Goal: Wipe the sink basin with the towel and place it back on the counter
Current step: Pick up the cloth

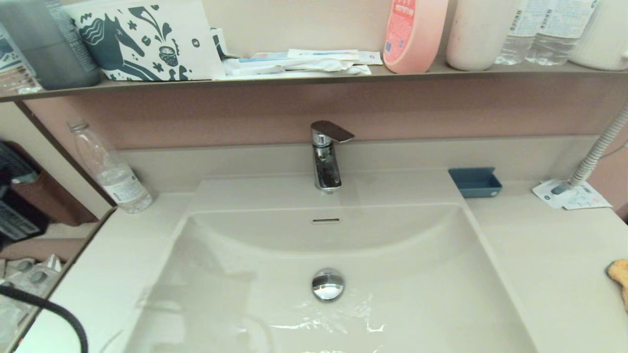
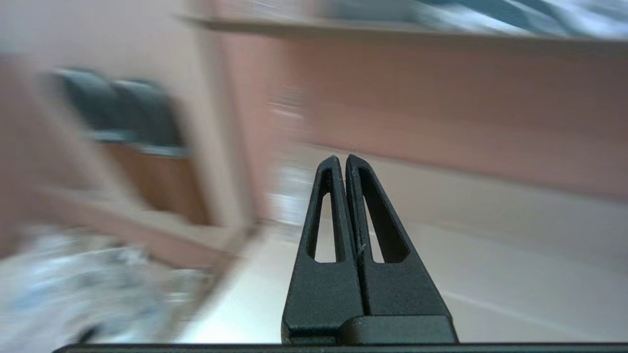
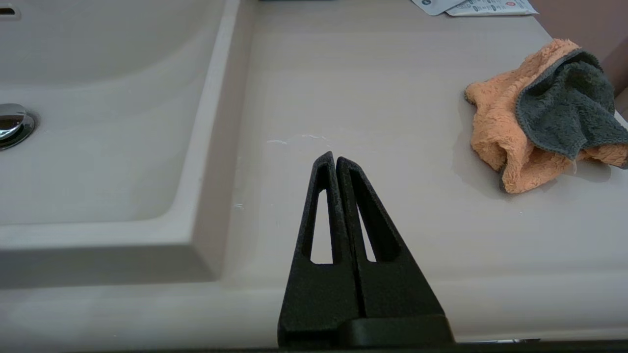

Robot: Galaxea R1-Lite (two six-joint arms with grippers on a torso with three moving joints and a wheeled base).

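Note:
The towel [image 3: 510, 122], orange fluffy cloth with a grey side folded over it, lies crumpled on the counter [image 3: 382, 88] to the right of the sink basin [image 1: 274, 274]; only its edge [image 1: 619, 274] shows at the right border of the head view. The basin is beige with a chrome drain plug [image 1: 327, 284] and an overflow slot [image 1: 326, 221], and wet streaks glisten near the drain. My right gripper [image 3: 334, 158] hovers shut and empty over the counter's front, between basin rim and towel. My left gripper [image 2: 342, 159] is shut and empty, off the basin's left side. Only part of my left gripper appears in the head view, at the left edge.
A chrome faucet [image 1: 326, 157] stands behind the basin. A blue tray [image 1: 475, 182] and a white printed packet [image 1: 571, 195] lie at the back right, with a hose [image 1: 596, 154] above. A plastic bottle [image 1: 115, 171] stands back left. The shelf [image 1: 314, 76] above holds bottles and packets.

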